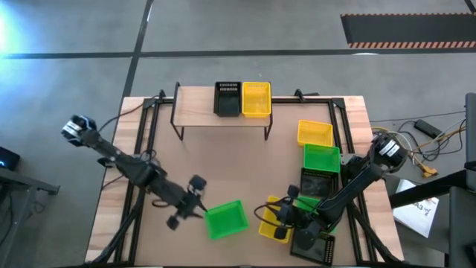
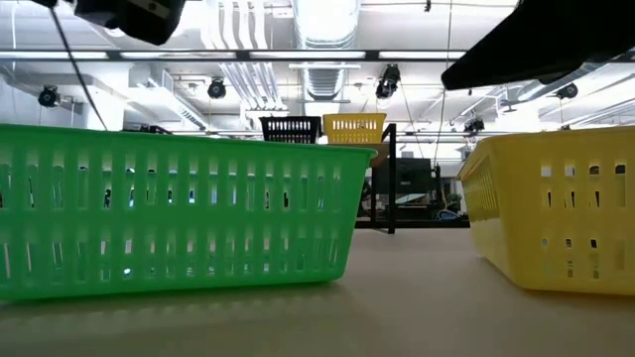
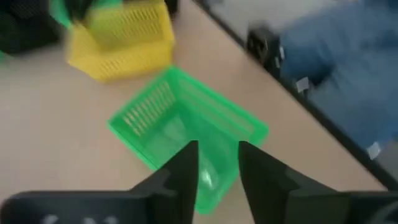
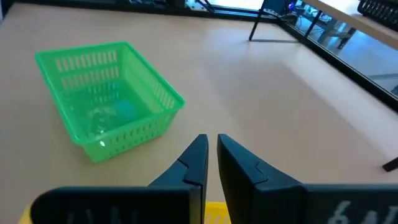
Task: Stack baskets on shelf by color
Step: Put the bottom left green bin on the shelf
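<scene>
Green basket [image 1: 224, 219]: upright on surface [image 1: 245, 160], front-centre, well in front of shelf [image 1: 201, 108].
Left gripper [image 1: 195, 202]: just beside the green basket's left edge; fingers [image 3: 186, 171] slightly open, above its near wall, not pinching.
Shelf, back-centre: black basket [image 1: 227, 98] and yellow basket [image 1: 256, 99] side by side on top.
Right gripper [image 1: 281, 217]: right of green basket, over a yellow basket [image 1: 269, 220]; fingers nearly pressed together, nothing between.
More baskets farther right: yellow [image 1: 314, 133], green [image 1: 321, 158], black [image 1: 320, 182].
</scene>
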You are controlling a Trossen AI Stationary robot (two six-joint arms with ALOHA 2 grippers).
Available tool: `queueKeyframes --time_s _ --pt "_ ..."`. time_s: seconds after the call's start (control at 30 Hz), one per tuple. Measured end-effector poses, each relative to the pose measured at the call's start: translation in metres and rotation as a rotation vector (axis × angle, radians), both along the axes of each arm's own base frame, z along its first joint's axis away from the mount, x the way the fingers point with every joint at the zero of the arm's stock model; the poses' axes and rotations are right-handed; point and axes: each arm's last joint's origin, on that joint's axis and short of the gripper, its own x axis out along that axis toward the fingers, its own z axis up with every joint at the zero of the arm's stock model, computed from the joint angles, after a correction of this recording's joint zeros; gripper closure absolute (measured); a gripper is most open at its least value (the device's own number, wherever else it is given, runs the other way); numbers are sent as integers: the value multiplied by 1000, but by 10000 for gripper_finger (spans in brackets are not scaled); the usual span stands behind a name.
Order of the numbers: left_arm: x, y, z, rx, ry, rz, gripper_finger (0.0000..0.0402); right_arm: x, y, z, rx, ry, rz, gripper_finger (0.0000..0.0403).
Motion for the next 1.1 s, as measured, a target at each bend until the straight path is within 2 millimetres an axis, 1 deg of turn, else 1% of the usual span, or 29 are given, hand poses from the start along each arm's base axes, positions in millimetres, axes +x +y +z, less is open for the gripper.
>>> queueKeyframes --time_s 0.1,0.17,0.23,0.33,0.5,0.57,0.63,0.77,0.87,0.9,1.0,1.1 --pt "15 -17 -1 78 103 -33 260 2 2 -7 -9 9 0 374" --pt "26 -27 -4 126 138 -83 245 3 3 -10 -11 14 0 374" --pt "35 -37 -12 187 167 -143 240 3 3 -10 -10 14 0 374" --pt "46 -48 -30 280 228 -210 238 3 4 -10 -6 10 0 374" --pt "59 -57 -54 373 296 -265 239 2 5 -9 -3 7 7 374" --pt "63 -59 -63 397 317 -262 248 2 7 -9 4 -1 11 374" --pt "66 -61 -67 405 323 -260 267 2 9 -8 15 -13 16 374" --pt "68 -62 -73 414 338 -259 331 1 15 -4 17 -43 49 374" --pt "67 -61 -69 387 345 -221 385 0 22 1 -1 -70 93 374" --pt "66 -61 -66 368 347 -195 393 0 24 2 -11 -78 109 374" --pt "64 -58 -49 318 323 -106 397 0 28 6 -37 -99 141 374" --pt "56 -52 -24 269 314 -6 400 1 28 7 -43 -100 145 374"
